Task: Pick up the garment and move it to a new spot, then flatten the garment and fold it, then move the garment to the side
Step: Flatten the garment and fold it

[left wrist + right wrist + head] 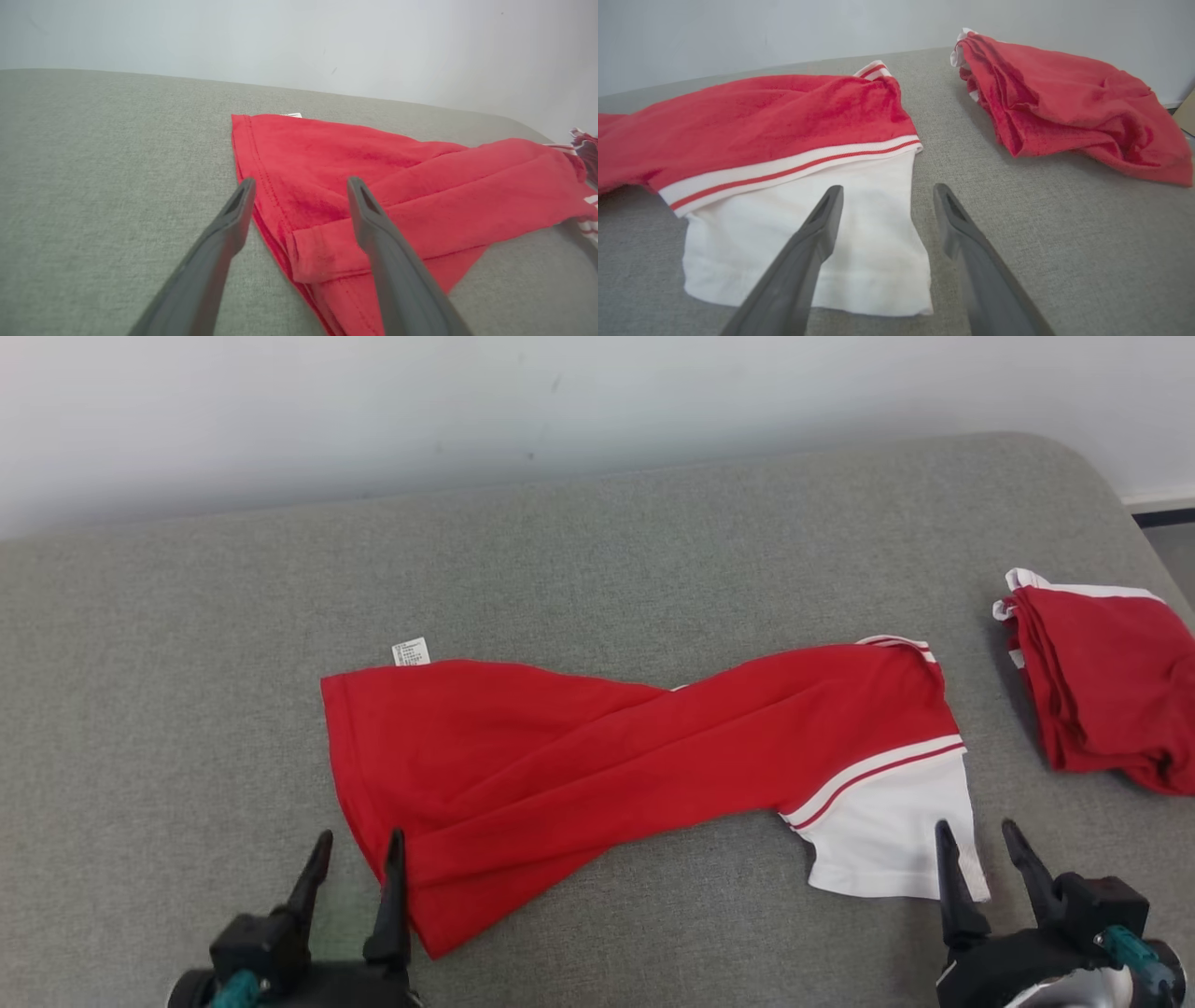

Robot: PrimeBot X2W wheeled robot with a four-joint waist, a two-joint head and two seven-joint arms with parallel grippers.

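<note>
As it lies twisted across the middle of the grey worktop [187,644], the red garment [597,747] — soft, light, limp — is best taken, it is judged, at its near hem corner [431,933] and white end [887,849]. The left claw [360,837] and right claw [975,825] are spread wide, nothing held.

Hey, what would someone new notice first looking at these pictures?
A long red garment lies twisted across the middle of the grey surface, its white part at the right end. A second red garment sits bunched at the right edge. The left pincer and right pincer stand open at the long one's near corners.
</note>
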